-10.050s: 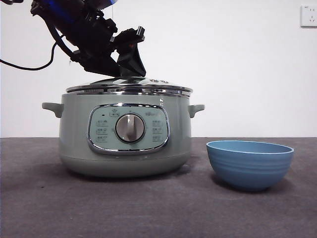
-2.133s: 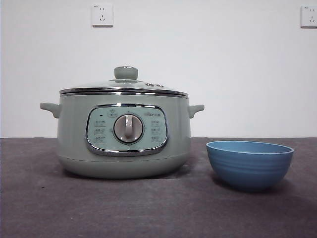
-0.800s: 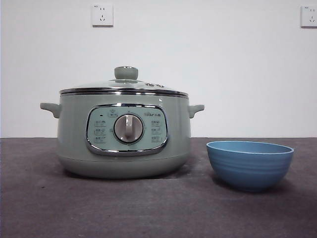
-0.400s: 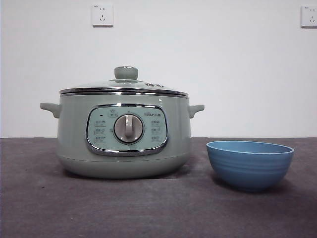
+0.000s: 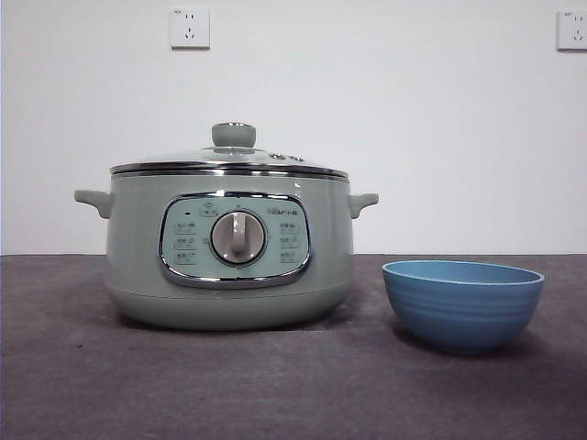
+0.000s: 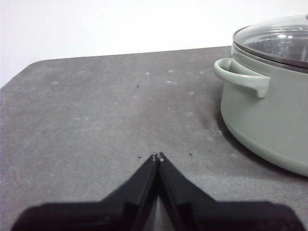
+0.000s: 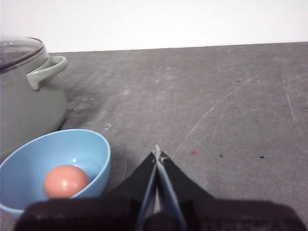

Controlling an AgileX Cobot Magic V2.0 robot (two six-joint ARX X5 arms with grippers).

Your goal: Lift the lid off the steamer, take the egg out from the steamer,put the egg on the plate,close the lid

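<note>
With lid (image 5: pixel 229 158) reseated on steamer (image 5: pixel 229 252) since arm's withdrawal: egg (image 7: pixel 66 181) in plate (image 7: pixel 29 159) beside right gripper (image 7: pixel 157 155); left gripper (image 6: pixel 157 157) likewise closed, empty. Task judged complete.

Lidded steamer (image 5: pixel 229 266) beside plate (image 5: pixel 462 304)

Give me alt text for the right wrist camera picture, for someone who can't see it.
A brown egg lies inside the blue plate, a ribbed bowl on the dark table, beside the green steamer with its glass lid on. The right gripper, jaws shut and empty, is on the bowl's far side from the steamer.
</note>
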